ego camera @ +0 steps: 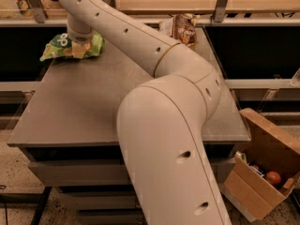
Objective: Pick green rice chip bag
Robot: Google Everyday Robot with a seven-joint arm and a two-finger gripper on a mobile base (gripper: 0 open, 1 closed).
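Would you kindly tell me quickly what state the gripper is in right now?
Gripper: at the green rice chip bag, far-left corner of the table; open, closed or holding cannot be told.

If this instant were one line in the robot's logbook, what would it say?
end effector: over green rice chip bag | place: far-left corner of table | also: brown snack bag at far edge
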